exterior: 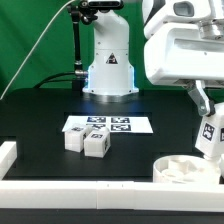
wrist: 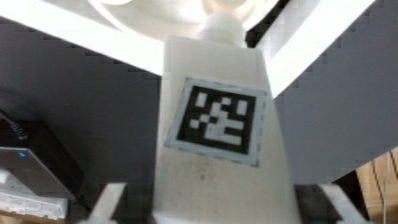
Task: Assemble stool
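Arm angled down at the exterior view's right; gripper [exterior: 202, 104] clasping leg [exterior: 208, 133], over seat [exterior: 186, 171]

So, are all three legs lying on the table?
No: two legs lie by the marker board; the fingers hold the third leg.

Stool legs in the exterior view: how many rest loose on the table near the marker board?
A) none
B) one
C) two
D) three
C: two loose legs sit by the marker board, while the third leg is held in the gripper above the seat.
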Controlling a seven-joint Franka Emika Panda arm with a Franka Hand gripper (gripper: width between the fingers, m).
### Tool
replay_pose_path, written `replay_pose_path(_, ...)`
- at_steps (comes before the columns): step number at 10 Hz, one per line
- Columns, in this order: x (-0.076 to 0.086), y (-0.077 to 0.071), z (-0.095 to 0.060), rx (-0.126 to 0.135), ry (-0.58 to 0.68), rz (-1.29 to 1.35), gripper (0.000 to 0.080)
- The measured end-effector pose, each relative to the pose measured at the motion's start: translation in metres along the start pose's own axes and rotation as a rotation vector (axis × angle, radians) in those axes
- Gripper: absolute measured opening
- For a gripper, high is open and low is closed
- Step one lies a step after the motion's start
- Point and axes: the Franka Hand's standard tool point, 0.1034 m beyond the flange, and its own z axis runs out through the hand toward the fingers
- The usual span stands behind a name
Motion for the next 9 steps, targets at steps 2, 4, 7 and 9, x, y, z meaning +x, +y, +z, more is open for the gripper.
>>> replay_pose_path(2, -0.002, -0.002, 0.001, 0.003, -0.003, -0.002, 0.0327)
replay_pose_path(4, -0.006, -0.002, 0.004, 0.003, -0.011, -0.004, 0.0327)
replay_pose_path(7, -0.009, 0.002, 0.006, 0.001, -0.015, -0.008, 0.0327)
replay_pose_path(9, -0.013, 0.003, 0.009, 0.0, -0.023, -0.008, 0.0327)
